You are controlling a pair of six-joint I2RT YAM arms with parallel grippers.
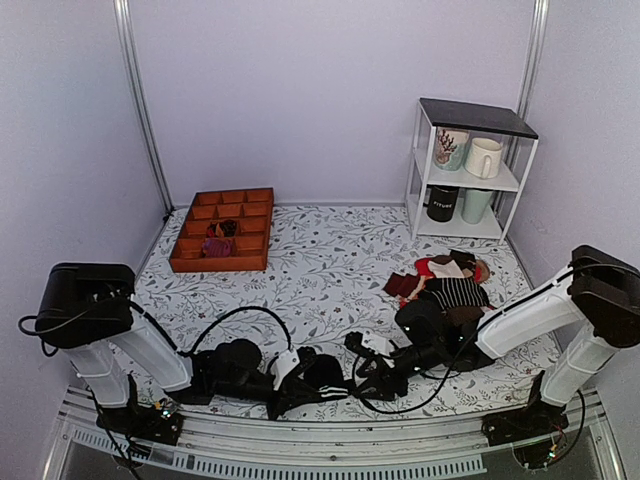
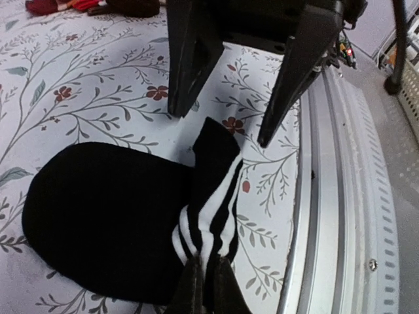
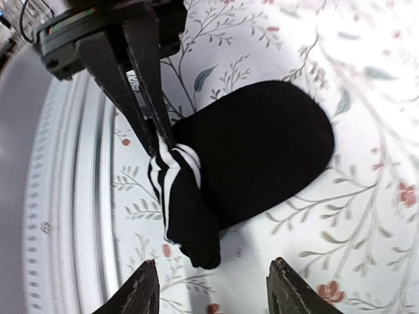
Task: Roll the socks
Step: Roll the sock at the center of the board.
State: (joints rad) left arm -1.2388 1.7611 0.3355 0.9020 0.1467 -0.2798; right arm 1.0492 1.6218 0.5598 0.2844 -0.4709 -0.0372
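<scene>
The black socks [image 1: 322, 376] lie near the table's front edge between the two grippers. In the left wrist view the socks [image 2: 105, 216] show a broad black body and a striped cuff pinched together. My left gripper [image 2: 208, 278] is shut on that striped cuff. In the right wrist view the socks [image 3: 262, 150] lie ahead with the striped cuff [image 3: 171, 171] held by the left gripper's fingers [image 3: 141, 85]. My right gripper [image 3: 213, 288] is open, its fingertips either side of the cuff's loose end without touching it. In the top view the right gripper [image 1: 362, 372] sits just right of the socks.
A pile of other clothes [image 1: 448, 282] lies at the right. A brown compartment tray [image 1: 224, 229] stands at the back left. A white shelf with mugs [image 1: 468, 168] stands at the back right. The metal rail [image 2: 340, 196] runs along the table's front edge.
</scene>
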